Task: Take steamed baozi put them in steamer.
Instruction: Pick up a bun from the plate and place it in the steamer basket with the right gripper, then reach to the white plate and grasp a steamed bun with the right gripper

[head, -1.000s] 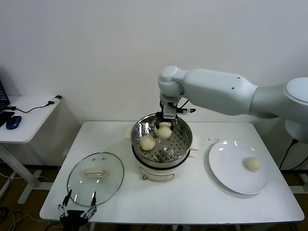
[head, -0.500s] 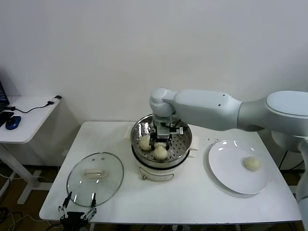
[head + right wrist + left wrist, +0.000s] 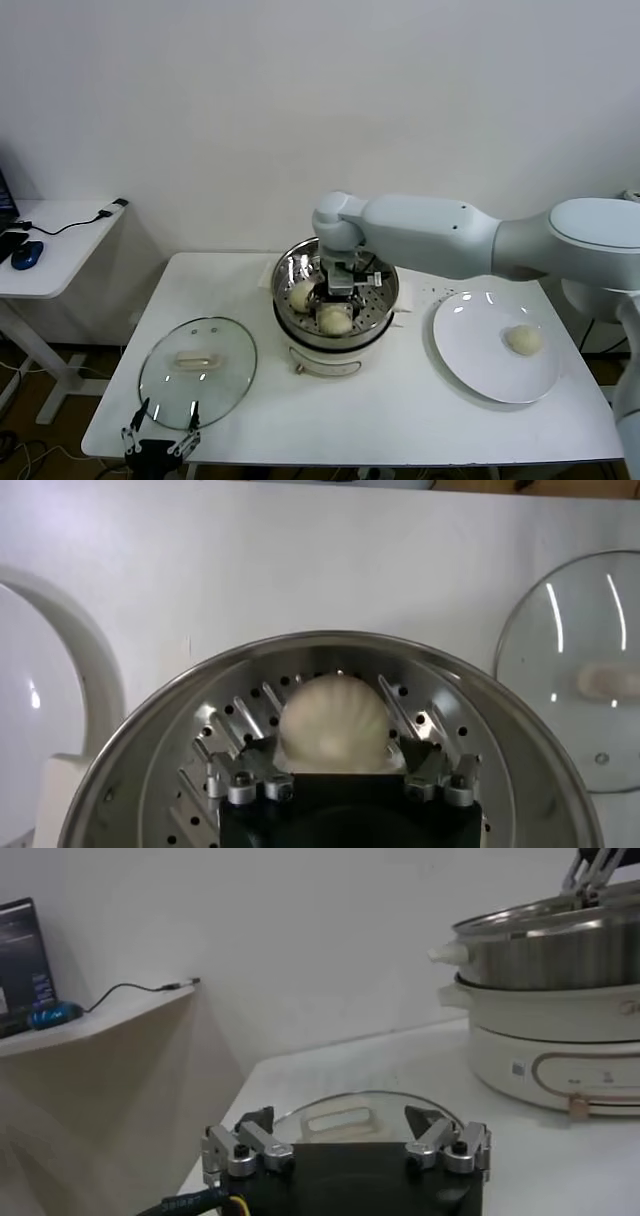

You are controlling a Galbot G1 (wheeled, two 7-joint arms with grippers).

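1. Where the shiny perforated steel steamer [image 3: 336, 290] stands on its white base, two smooth domed baozi [image 3: 334, 320] lie inside, a third on the white plate [image 3: 470, 362].
2. Right gripper [image 3: 343, 772]: fingers spread wide, flanking one bun; contact unclear.
3. Left gripper [image 3: 347, 1145]: fingers wide, empty, beside the glass lid [image 3: 197, 372].

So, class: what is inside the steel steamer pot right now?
Inside the steamer, on its perforated tray, two baozi show: one toward the robot's left, one between the open right gripper's fingers. That gripper and arm cover the tray's back part.
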